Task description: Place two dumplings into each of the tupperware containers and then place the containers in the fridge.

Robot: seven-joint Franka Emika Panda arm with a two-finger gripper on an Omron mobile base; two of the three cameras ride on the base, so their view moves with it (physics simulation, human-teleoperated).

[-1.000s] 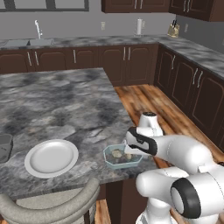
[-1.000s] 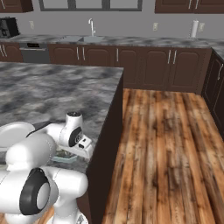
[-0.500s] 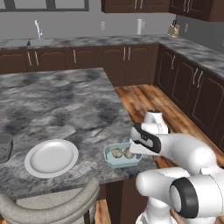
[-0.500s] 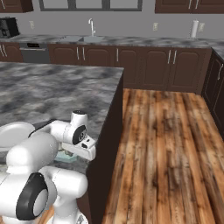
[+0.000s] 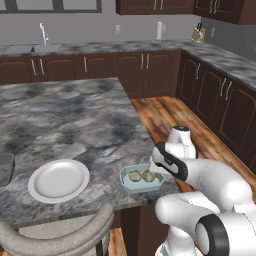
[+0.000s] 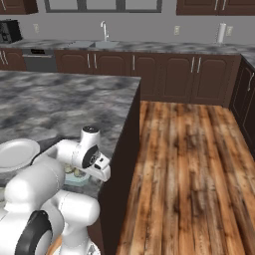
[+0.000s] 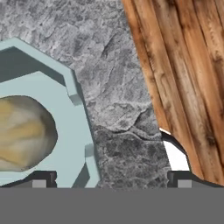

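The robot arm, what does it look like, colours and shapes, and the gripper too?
The glossy white robot arm is built of rounded, bulbous segments with dark grey rings at the joints and a black band around the wrist. The gripper has two small dark finger tips with pale grey pads. No cables are visible.

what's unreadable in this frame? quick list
- Gripper in the hand view: tips cut by the bottom edge, though the jaws stand wide apart.
- Teal container in the right base view: mostly behind the arm.
- Dumpling in the hand view: cut by the left edge.
- Dark grey container in the left base view: cut by the left edge, contents unreadable.
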